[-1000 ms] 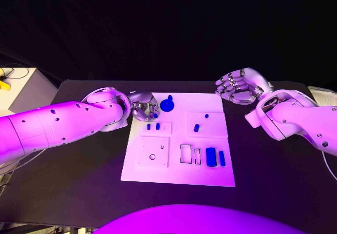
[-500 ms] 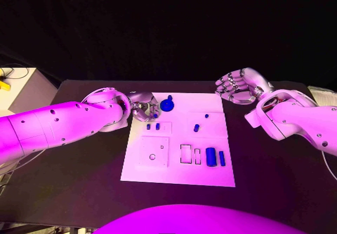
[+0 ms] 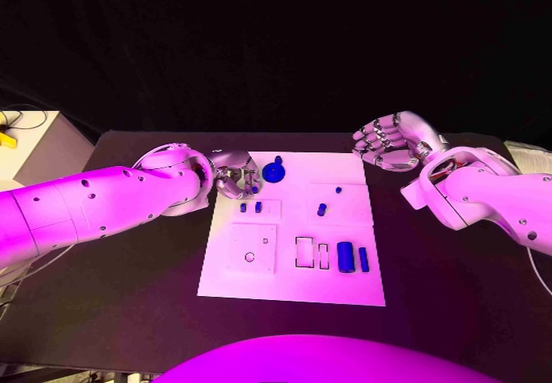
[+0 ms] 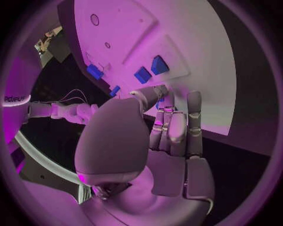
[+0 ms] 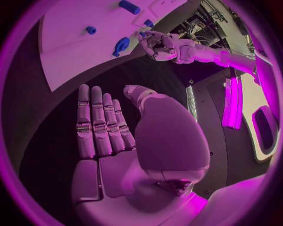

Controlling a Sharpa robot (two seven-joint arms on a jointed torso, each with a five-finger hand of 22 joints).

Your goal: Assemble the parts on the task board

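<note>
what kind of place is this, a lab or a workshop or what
Most likely a robotics lab or test cell. A white task board with small blue parts lies on a black table, and cables and equipment racks stand beyond it.

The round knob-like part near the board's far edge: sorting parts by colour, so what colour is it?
Blue; the round knob-like part shows best in the head view.

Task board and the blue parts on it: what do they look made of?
Task board: looks like rigid matte plastic, flat, evenly lit, with crisp cut recesses; painted metal can't be ruled out. Blue parts, such as the round part and the long part: probably moulded or printed plastic, uniform saturated colour, no metallic glint.
</note>
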